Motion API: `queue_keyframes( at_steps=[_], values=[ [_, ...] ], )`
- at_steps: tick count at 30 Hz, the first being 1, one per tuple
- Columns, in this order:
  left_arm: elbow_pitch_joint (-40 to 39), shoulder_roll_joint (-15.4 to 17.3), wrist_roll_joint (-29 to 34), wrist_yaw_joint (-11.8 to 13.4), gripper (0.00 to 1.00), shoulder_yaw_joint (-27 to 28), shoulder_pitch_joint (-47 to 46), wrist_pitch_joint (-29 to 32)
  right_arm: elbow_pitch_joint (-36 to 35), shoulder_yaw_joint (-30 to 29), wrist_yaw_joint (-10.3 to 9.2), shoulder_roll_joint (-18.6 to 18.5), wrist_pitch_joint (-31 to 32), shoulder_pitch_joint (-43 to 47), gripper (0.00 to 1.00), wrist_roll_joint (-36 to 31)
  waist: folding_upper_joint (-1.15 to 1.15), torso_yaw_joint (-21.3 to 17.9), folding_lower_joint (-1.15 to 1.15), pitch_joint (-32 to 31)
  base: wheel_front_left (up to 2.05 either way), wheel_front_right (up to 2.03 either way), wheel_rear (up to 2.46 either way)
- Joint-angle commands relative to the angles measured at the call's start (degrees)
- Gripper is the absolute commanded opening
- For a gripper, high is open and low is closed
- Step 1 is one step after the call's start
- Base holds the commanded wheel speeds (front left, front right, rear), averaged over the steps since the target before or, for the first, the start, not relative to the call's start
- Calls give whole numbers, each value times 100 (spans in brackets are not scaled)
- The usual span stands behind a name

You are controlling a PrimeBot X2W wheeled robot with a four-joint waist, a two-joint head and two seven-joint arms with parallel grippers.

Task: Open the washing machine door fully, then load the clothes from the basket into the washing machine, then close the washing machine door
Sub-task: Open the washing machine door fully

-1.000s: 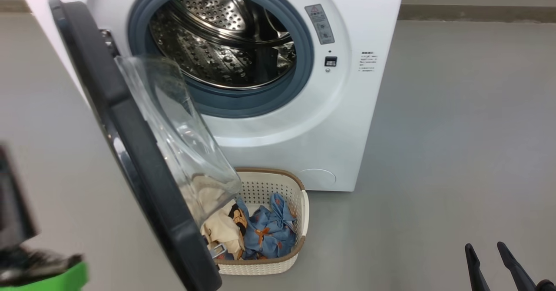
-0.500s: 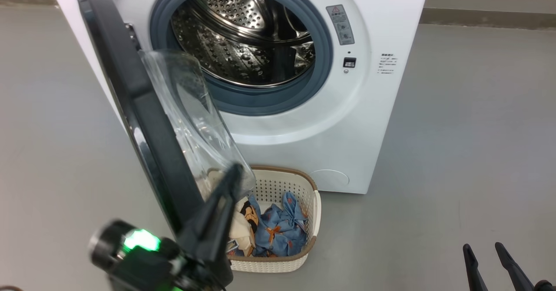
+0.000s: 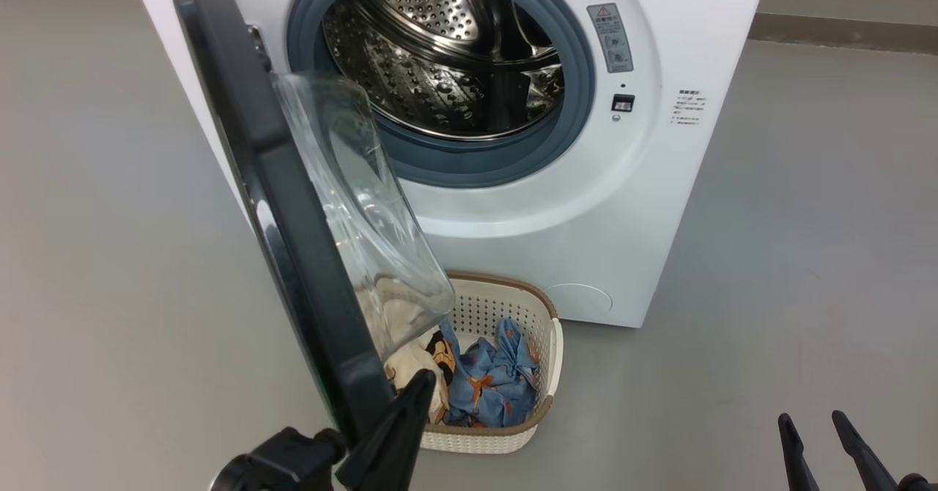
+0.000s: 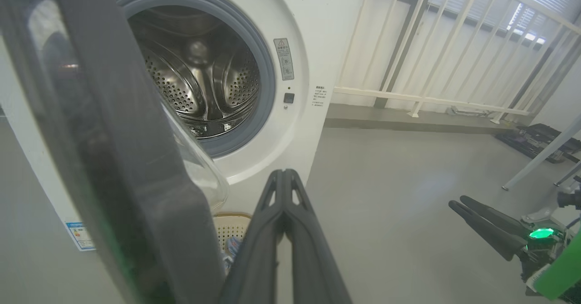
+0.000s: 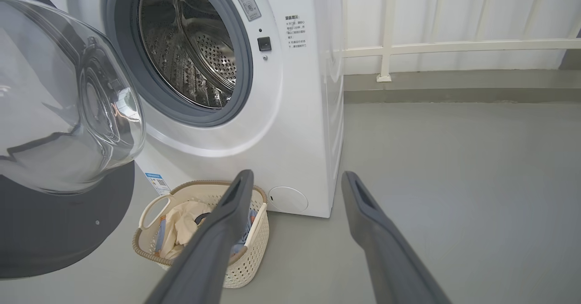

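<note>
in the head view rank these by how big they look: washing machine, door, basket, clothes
1. washing machine
2. door, which looks bigger because it swings toward the camera
3. basket, partly hidden behind the door
4. clothes, lying inside the basket

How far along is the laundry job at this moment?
Done or nearly: the washing machine door stands swung out, the drum exposed and empty. In hand: the shut left gripper sits at the door's lower rim, perhaps to push it wider; the right gripper hangs open, holding nothing. Left: all the clothes lie in the basket, so loading and closing the door remain.
</note>
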Motion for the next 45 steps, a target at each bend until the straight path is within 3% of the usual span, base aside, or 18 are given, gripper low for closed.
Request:
queue_keyframes(
  at_steps=[1, 10, 29, 45],
  values=[
    [-107, 9, -52, 61, 0, 211, -125, 36, -113, 148, 9, -119, -68, -63, 100, 51, 0, 41, 0, 13, 0, 0, 0],
    [81, 1, -107, 394, 0, 284, -140, 38, -89, 179, 9, -130, -68, -115, 100, 42, 0, 108, 0, 43, 0, 0, 0],
    [355, -3, -55, 746, 0, 282, -261, -77, -80, 213, 9, -48, -68, -127, 100, 42, 0, 24, 0, 150, 0, 0, 0],
    [378, -5, 131, 1112, 0, 349, -343, -205, -38, 280, 9, -56, -68, -178, 100, 56, 0, 326, 0, 211, 0, 0, 0]
  ],
)
